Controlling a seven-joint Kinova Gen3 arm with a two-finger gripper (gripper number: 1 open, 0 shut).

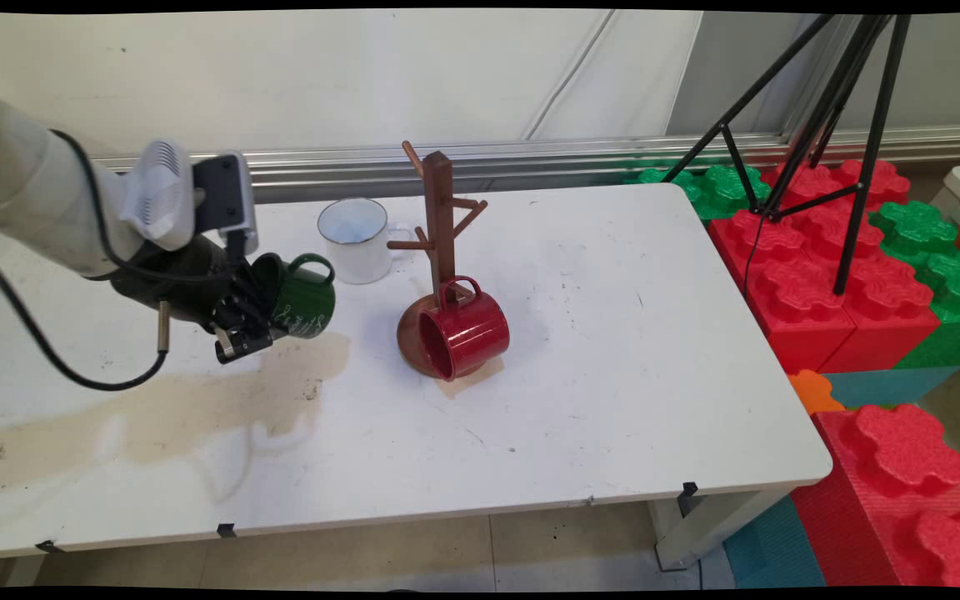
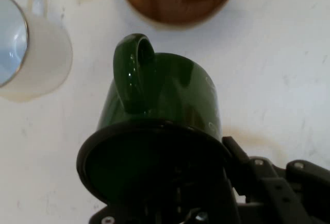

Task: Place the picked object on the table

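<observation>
Holding green mug (image 1: 301, 298) by its rim, gripper (image 1: 240, 327) pinching it, tipped sideways above table (image 1: 613, 375), near white mug (image 1: 355, 239) and mug tree (image 1: 440, 225).

Glossy green mug (image 2: 170, 92), glossy red mug (image 1: 465, 335) — wooden rack (image 1: 438, 242).

Three mugs: one green (image 1: 303, 298) at left of frame, one white (image 1: 357, 240) upper centre, one red (image 1: 465, 331) at centre. One wooden mug tree (image 1: 440, 242). One white desk (image 1: 613, 375). One black tripod (image 1: 830, 108), upper right.

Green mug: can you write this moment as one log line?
gripper: shut on green mug, tipped sideways, lifted | nearby: white mug, mug tree, red mug
</observation>
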